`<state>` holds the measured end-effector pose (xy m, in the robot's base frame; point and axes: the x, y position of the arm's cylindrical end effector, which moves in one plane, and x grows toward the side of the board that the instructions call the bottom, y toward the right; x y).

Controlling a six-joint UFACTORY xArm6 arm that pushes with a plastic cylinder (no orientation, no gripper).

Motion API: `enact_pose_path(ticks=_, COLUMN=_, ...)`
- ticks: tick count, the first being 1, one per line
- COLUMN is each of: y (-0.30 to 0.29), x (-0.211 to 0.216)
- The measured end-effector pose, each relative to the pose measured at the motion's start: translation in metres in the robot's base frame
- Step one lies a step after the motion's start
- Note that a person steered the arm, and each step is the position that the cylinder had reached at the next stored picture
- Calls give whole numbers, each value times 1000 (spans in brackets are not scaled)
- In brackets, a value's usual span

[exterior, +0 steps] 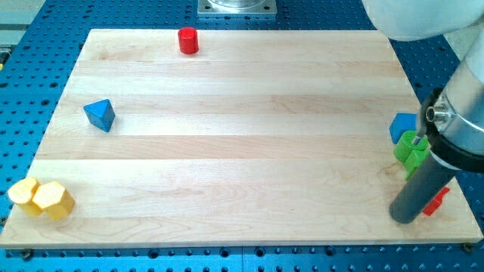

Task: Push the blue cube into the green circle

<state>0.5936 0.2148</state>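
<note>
The blue cube (403, 126) sits at the board's right edge, touching a green block (411, 152) just below it; the green block's shape is partly hidden by the arm. My tip (403, 219) rests on the board near the bottom right corner, below both blocks and apart from the blue cube. A red block (436, 201) lies just right of the tip, mostly hidden behind the rod. I cannot make out whether the green block is round.
A blue triangular block (100, 115) lies at the left. A red cylinder (188, 40) stands at the top edge. Two yellow blocks (41, 199) touch each other at the bottom left corner. The wooden board (234, 136) lies on a blue perforated table.
</note>
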Motion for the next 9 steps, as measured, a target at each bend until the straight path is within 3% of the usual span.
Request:
enact_pose_path(ticks=2, y=12, x=24)
enact_pose_path(ticks=3, y=56, x=25)
enact_pose_path(ticks=4, y=130, x=5)
enact_pose_path(ticks=5, y=128, x=-24)
enact_pose_path(ticks=7, y=98, x=-89)
enact_pose_path(ticks=8, y=42, x=-161)
enact_pose_path(ticks=9, y=-58, x=-198)
